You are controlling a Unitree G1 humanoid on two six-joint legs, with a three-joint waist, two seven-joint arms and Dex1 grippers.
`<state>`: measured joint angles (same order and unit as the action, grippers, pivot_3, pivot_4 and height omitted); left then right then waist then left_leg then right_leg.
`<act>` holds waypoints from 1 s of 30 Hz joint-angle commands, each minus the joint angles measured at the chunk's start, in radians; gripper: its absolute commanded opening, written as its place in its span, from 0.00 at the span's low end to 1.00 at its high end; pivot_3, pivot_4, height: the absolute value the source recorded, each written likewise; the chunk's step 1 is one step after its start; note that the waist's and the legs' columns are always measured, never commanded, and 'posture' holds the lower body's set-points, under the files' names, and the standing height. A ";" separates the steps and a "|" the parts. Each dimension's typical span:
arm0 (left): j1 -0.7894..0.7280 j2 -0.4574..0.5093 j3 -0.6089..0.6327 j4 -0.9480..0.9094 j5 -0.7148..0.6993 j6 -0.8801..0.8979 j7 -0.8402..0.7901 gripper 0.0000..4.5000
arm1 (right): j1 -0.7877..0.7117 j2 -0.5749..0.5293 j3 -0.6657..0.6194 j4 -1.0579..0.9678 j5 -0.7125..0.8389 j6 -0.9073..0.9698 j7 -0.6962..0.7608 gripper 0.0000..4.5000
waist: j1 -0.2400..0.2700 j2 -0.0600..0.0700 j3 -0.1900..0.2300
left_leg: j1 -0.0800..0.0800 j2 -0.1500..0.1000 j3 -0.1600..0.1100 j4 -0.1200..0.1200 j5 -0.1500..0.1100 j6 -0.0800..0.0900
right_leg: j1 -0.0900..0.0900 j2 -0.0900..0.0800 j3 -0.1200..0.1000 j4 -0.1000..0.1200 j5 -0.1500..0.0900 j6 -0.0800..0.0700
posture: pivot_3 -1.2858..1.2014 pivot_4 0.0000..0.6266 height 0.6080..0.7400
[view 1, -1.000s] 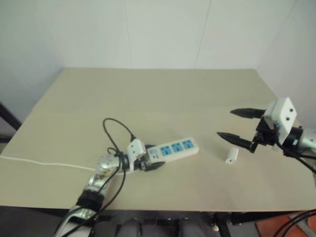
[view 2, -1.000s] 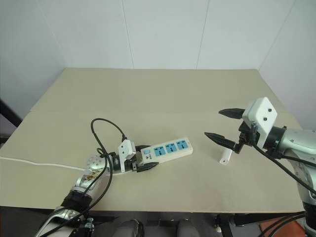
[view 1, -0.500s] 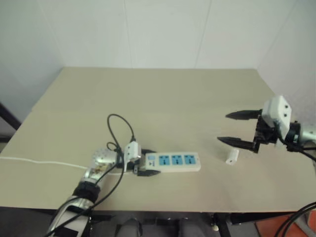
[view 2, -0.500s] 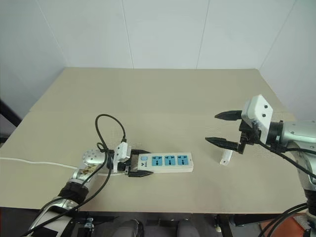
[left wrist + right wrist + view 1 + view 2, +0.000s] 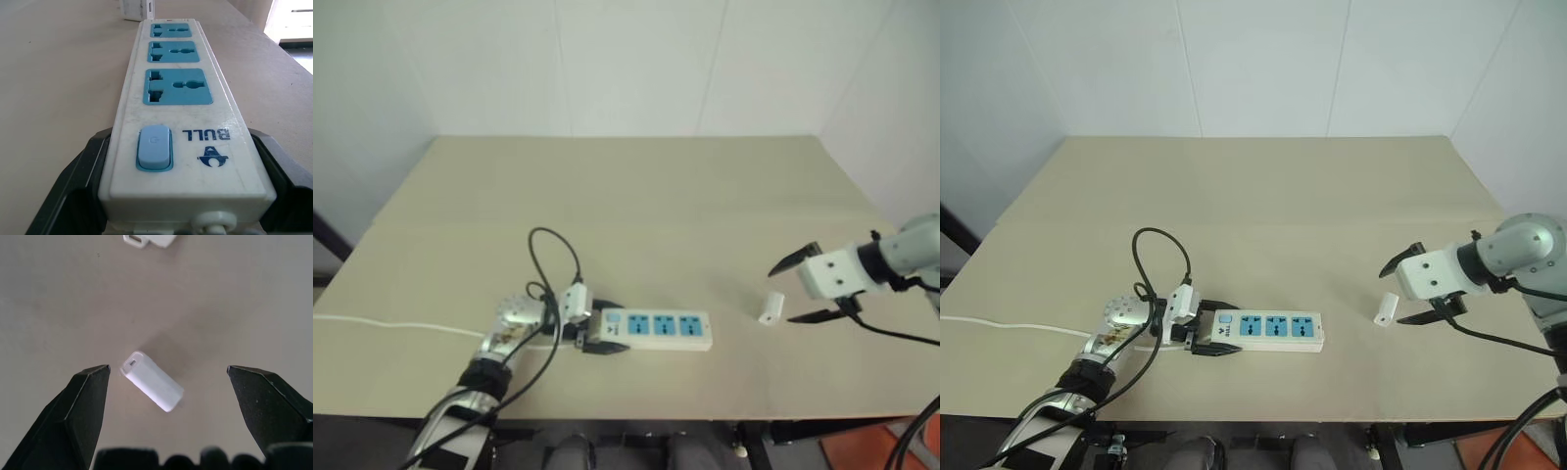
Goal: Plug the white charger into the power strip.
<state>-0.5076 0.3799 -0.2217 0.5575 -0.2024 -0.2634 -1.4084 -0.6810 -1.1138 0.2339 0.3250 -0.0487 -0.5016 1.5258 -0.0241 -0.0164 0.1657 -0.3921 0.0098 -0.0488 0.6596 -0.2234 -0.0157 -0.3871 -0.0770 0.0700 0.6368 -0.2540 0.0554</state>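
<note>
one white charger (image 5: 152,381) flat, long axis diagonal between spread right fingers (image 5: 83,396); left fingers (image 5: 73,191) grasping power strip (image 5: 176,103)

The power strip (image 5: 1268,331) lies flat on the table (image 5: 1263,196), near its front edge and about midway across, its length running left to right. The left gripper (image 5: 1203,332) sits at the strip's left, switch end, one finger on each side. The white charger (image 5: 1386,309) lies on the table well to the strip's right, between the spread fingers of the right gripper (image 5: 166,382) above it. The strip's cord (image 5: 999,324) trails off to the table's left edge.
</note>
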 commanded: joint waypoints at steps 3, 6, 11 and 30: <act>0.035 0.014 -0.051 0.018 0.058 0.010 -0.010 0.74 | -0.059 0.014 0.068 0.079 -0.111 -0.195 -0.010 1.00 | 0.003 0.000 0.000 | 0.000 0.000 0.000 0.000 0.000 0.000 | 0.000 0.000 0.000 0.000 0.000 0.000 | 0.52 0.24 1.00; 0.037 0.019 -0.051 0.014 0.059 0.012 -0.009 0.74 | -0.069 0.011 0.101 0.099 -0.134 -0.270 -0.007 1.00 | 0.002 0.000 0.000 | 0.000 0.000 0.000 0.000 0.000 0.000 | 0.000 0.000 0.000 0.000 0.000 -0.001 | 0.52 0.24 1.00; 0.041 0.023 -0.051 0.005 0.062 0.016 0.000 0.74 | -0.103 0.041 0.141 0.153 -0.243 -0.391 -0.101 1.00 | -0.001 0.000 0.000 | 0.002 0.000 0.000 0.000 0.000 0.000 | 0.001 0.000 0.001 0.001 0.000 -0.001 | 0.52 0.24 1.00; 0.032 0.025 -0.053 0.005 0.068 0.018 0.022 0.74 | -0.179 0.096 0.281 0.226 -0.393 -0.519 -0.187 0.87 | -0.007 0.000 0.000 | 0.003 -0.001 0.000 0.000 0.000 0.000 | 0.001 0.000 0.001 0.003 0.000 -0.002 | 0.52 0.24 1.00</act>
<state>-0.4971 0.3928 -0.2262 0.5363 -0.2019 -0.2572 -1.3874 -0.8377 -1.0148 0.5094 0.5446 -0.4316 -1.0018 1.3438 -0.0309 -0.0163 0.1656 -0.3895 0.0091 -0.0488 0.6596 -0.2234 -0.0156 -0.3862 -0.0775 0.0711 0.6401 -0.2542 0.0537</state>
